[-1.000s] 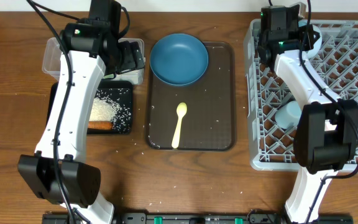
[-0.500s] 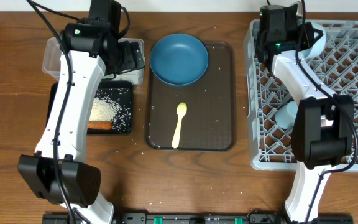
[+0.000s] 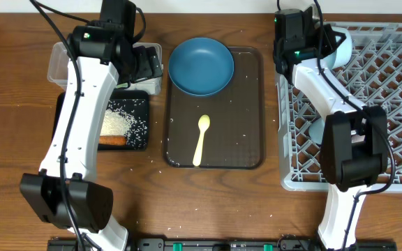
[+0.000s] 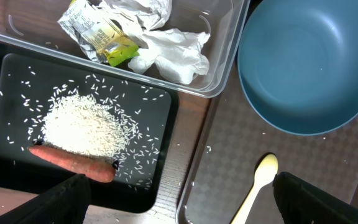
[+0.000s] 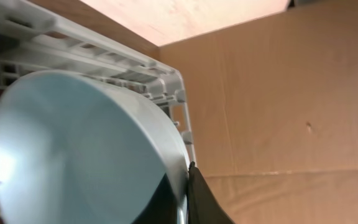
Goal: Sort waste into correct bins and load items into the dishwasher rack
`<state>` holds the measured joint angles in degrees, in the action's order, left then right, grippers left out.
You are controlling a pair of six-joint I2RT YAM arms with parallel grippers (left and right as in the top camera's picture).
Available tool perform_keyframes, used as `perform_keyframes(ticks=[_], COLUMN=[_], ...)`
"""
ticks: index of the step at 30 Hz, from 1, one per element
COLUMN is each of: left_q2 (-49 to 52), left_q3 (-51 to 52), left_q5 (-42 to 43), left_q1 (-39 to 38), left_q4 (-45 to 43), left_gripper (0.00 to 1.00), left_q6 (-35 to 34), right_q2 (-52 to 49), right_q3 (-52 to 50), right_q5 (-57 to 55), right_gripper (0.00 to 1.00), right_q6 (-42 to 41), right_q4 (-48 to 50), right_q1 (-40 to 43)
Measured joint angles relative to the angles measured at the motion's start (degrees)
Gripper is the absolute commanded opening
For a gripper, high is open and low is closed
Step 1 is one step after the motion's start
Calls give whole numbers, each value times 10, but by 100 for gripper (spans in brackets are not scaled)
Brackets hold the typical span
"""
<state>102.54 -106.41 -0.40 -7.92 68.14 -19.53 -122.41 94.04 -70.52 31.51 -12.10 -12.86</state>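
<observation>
- Overhead: left gripper [image 3: 147, 66] hangs over the clear tub [image 3: 60, 64] at the table's [image 3: 19, 139] far left; its jaws are hard to read from up here.
- Black tray [image 3: 139, 104] sits just in front of the tub, holding a rice pile [image 3: 116, 122] and the carrot piece [image 3: 112, 140] along its near edge.
- Dark blue bowl [image 3: 201, 66] is on the far end of the brown serving tray [image 3: 246, 111]. Pale yellow spoon [image 3: 201, 139] lies mid-tray, apart from the bowl, with loose grains around it.
- Dishwasher rack [image 3: 389, 104] is on the right. Right gripper [image 3: 324, 50] is at its far-left corner on the white bowl [image 3: 340, 47], which is tipped up on edge.
- Light blue cup [image 3: 319, 129] is in the rack near its left wall, partly hidden by the arm.
- Left wrist: fingers [image 4: 61, 199] sit at opposite frame edges, spread wide, nothing between them.
- Tub holds crumpled white wrappers [image 4: 169, 53] and the yellow-green packet [image 4: 114, 46]. Carrot touches the rice pile's edge.
- Right wrist: the bowl's light blue inside fills the lower left of the view, with the rack's corner rim behind it.
- Dark fingers [image 5: 201, 199] sit either side of the bowl's rim with no gap visible, so the claw is clamped on the rim.
</observation>
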Motion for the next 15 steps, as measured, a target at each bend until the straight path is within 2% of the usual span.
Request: perform_keyframes(ticks=[1,10,12,15], left_q2=[0,0,0,0], left_q3=[0,0,0,0], left_q5=[0,0,0,0], left_q1=[0,0,0,0], left_q4=[0,0,0,0], left_gripper=[96,96,96,96], left_q6=[0,0,0,0], right_q2=[0,0,0,1], right_q3=[0,-1,-1,-2], right_q5=[3,22,23,26], right_gripper=[40,84,86,84], right_q6=[-2,-4,-10,-22], right_q4=[0,17,27,49], right_q1=[-2,-45,-54,-67])
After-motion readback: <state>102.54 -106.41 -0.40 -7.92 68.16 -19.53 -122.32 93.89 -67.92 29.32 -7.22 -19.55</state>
